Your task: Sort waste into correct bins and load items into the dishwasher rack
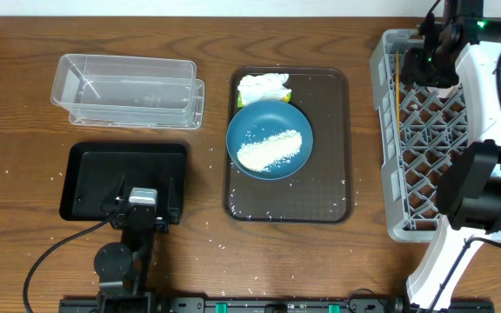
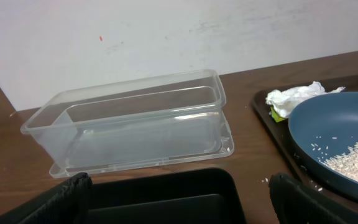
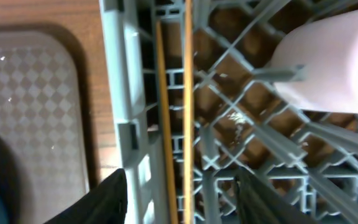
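The dark blue plate [image 1: 270, 130] with the rice heap [image 1: 273, 150] sits on the brown serving tray. The white napkin [image 1: 263, 86] and yellow-green wrapper [image 1: 286, 97] lie behind it. My left gripper [image 2: 179, 205] is open and empty, low over the black tray [image 2: 166, 193], with the clear tub [image 2: 135, 124] beyond. My right gripper [image 3: 182, 202] is open over the grey rack [image 3: 120, 81]. The chopsticks [image 3: 173, 112] lie in the rack along its left wall, between my spread fingers. The pink cup [image 3: 328, 68] stands in the rack. The white cup is partly hidden by my right arm.
The brown serving tray [image 1: 329, 174] lies between the black tray [image 1: 103, 178] and the rack [image 1: 381, 104]. The clear tub [image 1: 129, 89] stands at the back left. Loose rice grains are scattered on the serving tray and on the table near it. The right arm covers part of the rack.
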Controlling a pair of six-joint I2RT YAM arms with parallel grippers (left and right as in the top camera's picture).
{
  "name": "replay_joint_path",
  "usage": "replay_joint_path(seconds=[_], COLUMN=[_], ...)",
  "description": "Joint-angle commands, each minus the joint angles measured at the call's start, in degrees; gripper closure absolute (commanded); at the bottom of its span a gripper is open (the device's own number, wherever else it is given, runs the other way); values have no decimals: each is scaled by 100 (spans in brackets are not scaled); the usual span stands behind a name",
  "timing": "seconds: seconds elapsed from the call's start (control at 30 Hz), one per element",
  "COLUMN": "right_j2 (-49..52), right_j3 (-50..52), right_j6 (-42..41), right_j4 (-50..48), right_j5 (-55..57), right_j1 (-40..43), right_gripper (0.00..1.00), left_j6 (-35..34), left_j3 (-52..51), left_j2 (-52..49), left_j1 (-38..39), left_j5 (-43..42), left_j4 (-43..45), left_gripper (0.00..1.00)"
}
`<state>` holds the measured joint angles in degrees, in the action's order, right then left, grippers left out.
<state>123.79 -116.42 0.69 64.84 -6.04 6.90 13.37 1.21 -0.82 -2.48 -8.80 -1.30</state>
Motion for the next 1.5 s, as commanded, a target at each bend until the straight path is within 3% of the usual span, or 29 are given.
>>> replay_joint_path(seconds=[0.0, 0.17, 0.3, 0.37, 0.4, 0.43, 0.63, 0.8, 0.97, 1.1, 1.3, 1.47], right_j2=[-85, -85, -85, -85, -85, -85, -85, -83, -83, -83, -98, -284], right_j3=[20, 20, 26, 35, 35, 35, 85, 199, 205, 205, 203, 203], right_j6=[28, 942, 1008, 1008, 1008, 1010, 1012, 881, -592, -1108, -2277, -2632], right_j4=[28, 61, 63, 103, 149, 181, 55, -398, -595, -592, -280, 111], right_j5=[-697, -2833, -3488, -3792, -3950, -4072, -3954, -2424, -85, 1069, 2653, 2704], right_j1=[15, -157, -444, -656, -791, -942, -2022, -2981, -3836, -4271, -4356, -4033], right_gripper=[46, 43, 36, 19, 5, 1, 1, 1, 1, 1, 1, 1], left_j6=[9, 9, 9, 9, 9, 9, 9, 9, 9, 9, 9, 9], left_j3=[-98, -98, -98, -98, -98, -98, -98, -98, -98, -98, -98, -98], left_j2=[11, 11, 11, 11, 11, 11, 11, 11, 11, 11, 11, 11], left_j1=[-7, -7, -7, -7, -7, -7, -7, -7, -7, -7, -7, -7], left_j5=[-79, -79, -79, -79, -79, -79, -79, -79, -79, -79, -79, -79], left_j4=[-188, -188, -190, -188, -188, -188, -188, -188, -188, -188, -188, -188], left_gripper=[7, 7, 7, 7, 7, 7, 7, 7, 7, 7, 7, 7])
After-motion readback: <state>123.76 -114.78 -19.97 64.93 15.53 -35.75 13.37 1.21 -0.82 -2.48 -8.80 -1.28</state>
